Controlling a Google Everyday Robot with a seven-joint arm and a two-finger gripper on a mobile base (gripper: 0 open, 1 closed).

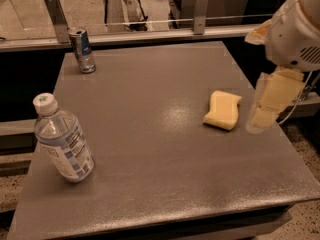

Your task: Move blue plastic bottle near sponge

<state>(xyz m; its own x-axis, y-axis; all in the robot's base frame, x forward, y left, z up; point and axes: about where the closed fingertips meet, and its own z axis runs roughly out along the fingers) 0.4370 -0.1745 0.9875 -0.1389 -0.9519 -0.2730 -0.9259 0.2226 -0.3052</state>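
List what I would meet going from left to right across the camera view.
Left to right: clear plastic bottle with blue label → silver-and-blue metal can → pale yellow sponge → cream-coloured gripper, hanging over the grey table at its right edge.

Claw [260, 119] just right of sponge [223, 110]; blue plastic bottle [62, 141] well apart, front-left.

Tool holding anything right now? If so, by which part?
Nothing held. The tool hangs beside the sponge, apart from it, at the table's edge; the blue plastic bottle stands untouched across the table.
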